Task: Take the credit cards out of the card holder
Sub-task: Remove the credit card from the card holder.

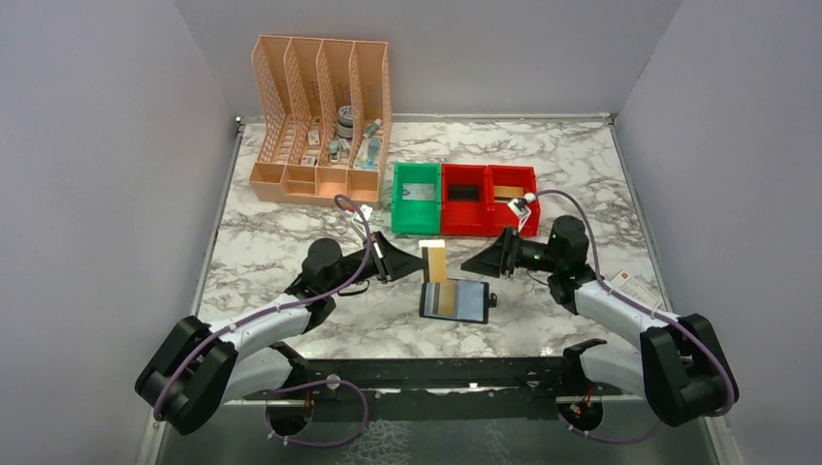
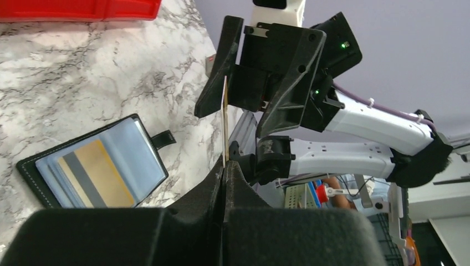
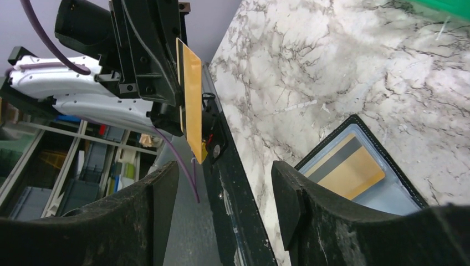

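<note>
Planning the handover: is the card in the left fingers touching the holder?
Apart. In the left wrist view, the card, pinched by the left fingers, stands clear of the holder, with bare marble between them.

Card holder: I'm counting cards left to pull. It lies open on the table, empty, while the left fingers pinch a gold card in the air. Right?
Not empty: the left wrist view shows a gold striped card inside the card holder. It does lie open on the table, and the left fingers do pinch a gold card aloft.
</note>
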Motion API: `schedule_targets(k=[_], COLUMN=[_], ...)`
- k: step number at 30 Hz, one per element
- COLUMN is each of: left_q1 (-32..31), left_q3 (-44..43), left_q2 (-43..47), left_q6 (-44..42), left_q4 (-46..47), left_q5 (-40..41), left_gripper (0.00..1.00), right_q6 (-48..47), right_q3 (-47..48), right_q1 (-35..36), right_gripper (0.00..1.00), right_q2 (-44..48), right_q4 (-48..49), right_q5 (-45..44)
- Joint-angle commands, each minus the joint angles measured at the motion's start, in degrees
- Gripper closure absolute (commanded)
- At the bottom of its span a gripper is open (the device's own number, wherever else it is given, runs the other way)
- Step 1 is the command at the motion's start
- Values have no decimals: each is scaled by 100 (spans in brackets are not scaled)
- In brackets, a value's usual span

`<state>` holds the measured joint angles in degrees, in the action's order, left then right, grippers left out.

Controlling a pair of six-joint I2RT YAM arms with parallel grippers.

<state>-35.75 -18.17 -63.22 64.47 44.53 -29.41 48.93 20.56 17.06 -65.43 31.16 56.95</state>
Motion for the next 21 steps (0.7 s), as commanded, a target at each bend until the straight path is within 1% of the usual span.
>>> schedule_targets(k=[1,7,10,13,18,21], left_q1=[-34,-64,-90,-123,-184,-222], left_q3=[-112,-122,-96,-150,-175,-181], left_q2=[-148,-249,-296,-392,-492,-548], left_q6=[111,75,109,136,174,232], left_q4=[834,969,1086,1186,1325,1424], left_q5=[-408,-522,-518,-584,-622,-666], left_gripper=[100,100,100,100,100,100], right_q6=[283,949,998,1097,1194,1451], right_q3=[244,221,307,361,444,366], right_q1=[214,450,657,736,746,746], right_gripper=[38,42,42,45,58,66], right_q2=[-263,-543,-602,-690,-863,-998], right_q4=[630,1612,1692,1820,1831,2192], right_q5=[213,303,256,289,233,201])
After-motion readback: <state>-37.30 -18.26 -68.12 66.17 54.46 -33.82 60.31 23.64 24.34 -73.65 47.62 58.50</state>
